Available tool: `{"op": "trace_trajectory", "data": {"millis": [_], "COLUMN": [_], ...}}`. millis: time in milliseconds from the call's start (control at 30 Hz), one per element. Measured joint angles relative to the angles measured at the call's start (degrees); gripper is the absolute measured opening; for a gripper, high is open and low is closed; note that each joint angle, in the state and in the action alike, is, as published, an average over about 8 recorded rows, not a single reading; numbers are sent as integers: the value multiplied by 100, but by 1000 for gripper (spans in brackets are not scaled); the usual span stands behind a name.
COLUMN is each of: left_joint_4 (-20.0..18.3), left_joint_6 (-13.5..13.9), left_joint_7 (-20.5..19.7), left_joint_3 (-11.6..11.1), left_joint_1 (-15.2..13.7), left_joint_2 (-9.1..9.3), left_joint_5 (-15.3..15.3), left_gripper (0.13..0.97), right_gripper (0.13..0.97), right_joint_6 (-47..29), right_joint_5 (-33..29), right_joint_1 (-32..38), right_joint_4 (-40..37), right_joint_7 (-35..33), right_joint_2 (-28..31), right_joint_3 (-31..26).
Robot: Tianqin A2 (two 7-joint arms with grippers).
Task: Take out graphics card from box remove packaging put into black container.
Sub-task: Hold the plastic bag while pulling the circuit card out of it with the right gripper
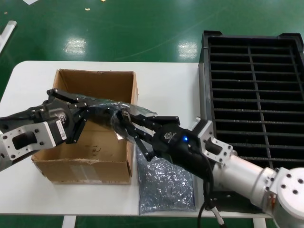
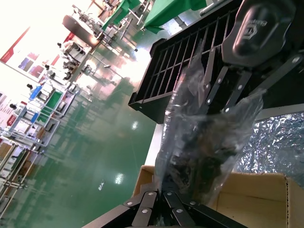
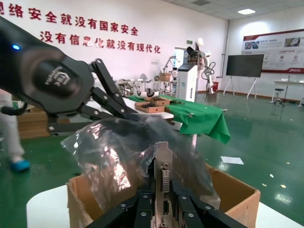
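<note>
The graphics card [image 3: 164, 167] hangs above the open brown box [image 1: 80, 168], still partly inside the smoky crinkly packaging [image 1: 107, 107]. My right gripper [image 1: 122, 119] is shut on the card's silver bracket end, whose white port shows between its jaws in the right wrist view [image 3: 163, 192]. Opposite it, my left gripper [image 1: 95, 112] is shut on the far end of the packaging [image 2: 204, 137]; in the left wrist view its jaws [image 2: 161, 192] pinch the plastic. The card's dark board [image 2: 199, 161] shows through the bag. The black container [image 1: 205, 47] stands at the right, its slots empty.
A paler silvery speckled bag [image 1: 166, 183] lies on the white table [image 1: 166, 80] between the box and the container, under my right arm. Green floor lies beyond the table's far edge.
</note>
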Motion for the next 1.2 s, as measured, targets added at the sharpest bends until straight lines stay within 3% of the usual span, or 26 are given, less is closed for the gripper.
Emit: {"op": "trace_trajectory", "data": {"millis": [1200], "left_joint_4": [0], "left_joint_6": [0], "left_joint_7": [0], "left_joint_3": [0], "left_joint_1": [0], "left_joint_2": [0], "left_joint_5": [0], "left_gripper": [138], "right_gripper": [186], "right_joint_6": [-58], "right_joint_5": [-219], "right_joint_1": [-678], "right_joint_4": [1732], "right_joint_7": [371], "right_joint_2": [1071], "right_joint_3": [76]}}
